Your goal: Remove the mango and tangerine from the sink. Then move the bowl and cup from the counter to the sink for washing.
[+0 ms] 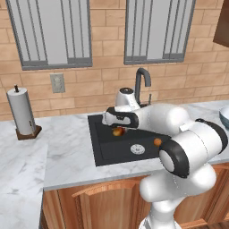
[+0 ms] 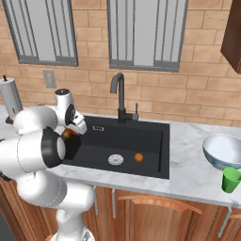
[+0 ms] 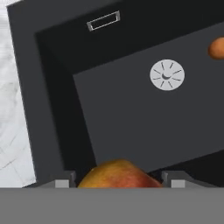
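- The oval yellow-brown mango with a red side (image 3: 119, 174) sits between the 2 dark finger tips of the robot's gripper (image 3: 119, 180), which pinches it on both sides.
- The gripper with the mango (image 1: 118, 131) is above the left part of the large black rectangular sink (image 1: 107, 150), and the fruit is clear of the floor of the basin.
- The small round bright orange tangerine (image 2: 138, 157) lies on the sink floor, just beside the round silver drain (image 2: 116, 160) and well apart from the gripper.
- The wide pale bluish-white glossy bowl (image 2: 223, 149) and the small green cup (image 2: 230, 180) stand on the white marble counter (image 2: 197, 176), to the right of the sink.

Mango (image 3: 117, 174) held between the gripper (image 3: 117, 180) fingers above the sink (image 2: 155, 164), tangerine (image 2: 138, 157) right of the drain (image 2: 116, 160), bowl (image 2: 224, 149) behind cup (image 2: 230, 180) on counter (image 2: 193, 175)
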{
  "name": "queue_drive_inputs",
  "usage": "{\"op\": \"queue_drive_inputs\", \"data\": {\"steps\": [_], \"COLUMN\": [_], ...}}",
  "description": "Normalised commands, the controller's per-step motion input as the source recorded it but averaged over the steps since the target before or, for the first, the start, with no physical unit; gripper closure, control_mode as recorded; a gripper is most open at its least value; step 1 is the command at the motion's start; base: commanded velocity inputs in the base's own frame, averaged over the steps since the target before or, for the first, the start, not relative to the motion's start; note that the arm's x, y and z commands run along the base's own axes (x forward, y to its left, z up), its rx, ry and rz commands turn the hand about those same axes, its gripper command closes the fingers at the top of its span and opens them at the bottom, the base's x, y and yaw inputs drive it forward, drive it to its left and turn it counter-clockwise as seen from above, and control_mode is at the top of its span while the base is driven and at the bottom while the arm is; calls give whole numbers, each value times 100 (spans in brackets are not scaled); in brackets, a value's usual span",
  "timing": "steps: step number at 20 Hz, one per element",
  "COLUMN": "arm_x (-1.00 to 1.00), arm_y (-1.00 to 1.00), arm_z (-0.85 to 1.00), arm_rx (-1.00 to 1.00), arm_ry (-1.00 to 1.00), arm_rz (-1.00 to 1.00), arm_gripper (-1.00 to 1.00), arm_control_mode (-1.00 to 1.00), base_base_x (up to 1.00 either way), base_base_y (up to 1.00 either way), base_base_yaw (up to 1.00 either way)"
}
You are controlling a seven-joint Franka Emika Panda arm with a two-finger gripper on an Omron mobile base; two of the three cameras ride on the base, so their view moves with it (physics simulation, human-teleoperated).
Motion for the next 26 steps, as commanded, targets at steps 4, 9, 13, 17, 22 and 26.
{"op": "queue_drive_inputs", "data": {"steps": [4, 9, 13, 17, 22, 26], "arm_x": [-3, 0, 0, 0, 0, 0], "arm_y": [35, 36, 41, 47, 47, 43], "arm_z": [35, 27, 12, 2, -3, -2], "arm_rx": [0, 0, 0, 0, 0, 0], "arm_ry": [-4, -5, -8, -13, -14, -10], "arm_rz": [12, 13, 12, 9, 10, 9], "arm_gripper": [100, 100, 100, 100, 100, 100], "arm_control_mode": [-100, -100, -100, -100, -100, -100], "base_base_x": [0, 0, 0, 0, 0, 0], "base_base_y": [0, 0, 0, 0, 0, 0], "base_base_yaw": [0, 0, 0, 0, 0, 0]}}
